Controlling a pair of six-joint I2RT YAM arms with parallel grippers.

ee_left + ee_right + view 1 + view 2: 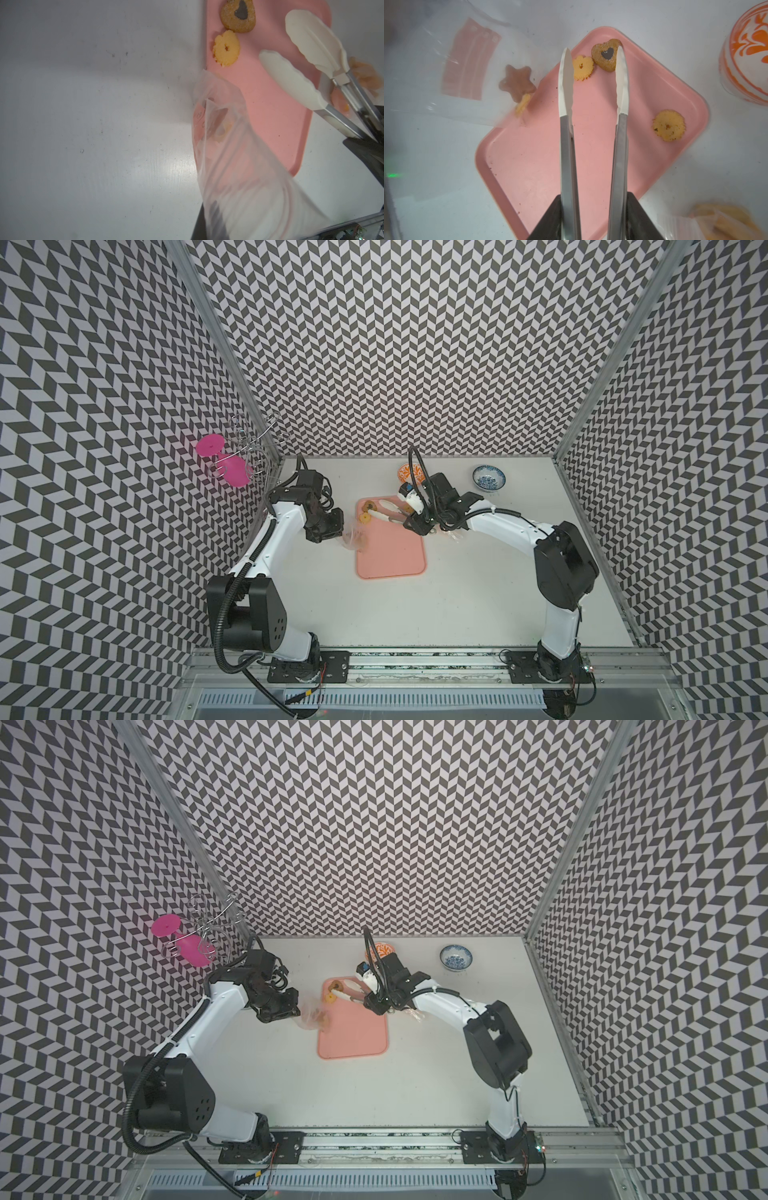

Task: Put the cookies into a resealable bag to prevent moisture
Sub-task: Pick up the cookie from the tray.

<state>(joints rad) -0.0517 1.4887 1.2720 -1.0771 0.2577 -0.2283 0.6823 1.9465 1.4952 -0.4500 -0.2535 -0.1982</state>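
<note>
A pink tray [395,556] [591,166] carries three cookies: a brown heart [606,55] [238,15], a yellow ring [583,67] [226,48] and a round speckled one [668,125]. My left gripper [334,531] [207,228] is shut on a clear resealable bag [355,540] [239,155] at the tray's left edge. Inside the bag lie a brown star [518,82] and a yellow cookie [523,105]. My right gripper [417,524] [593,197] is shut on metal tongs [566,145]. The tongs' white tips stand apart over the tray, with the ring and heart between them.
An orange patterned bowl [409,475] [747,58] sits behind the tray and a blue-and-white bowl [489,478] at the back right. A second bag of yellow cookies [726,222] lies under my right arm. A wire rack with a pink glass [226,464] stands at the back left.
</note>
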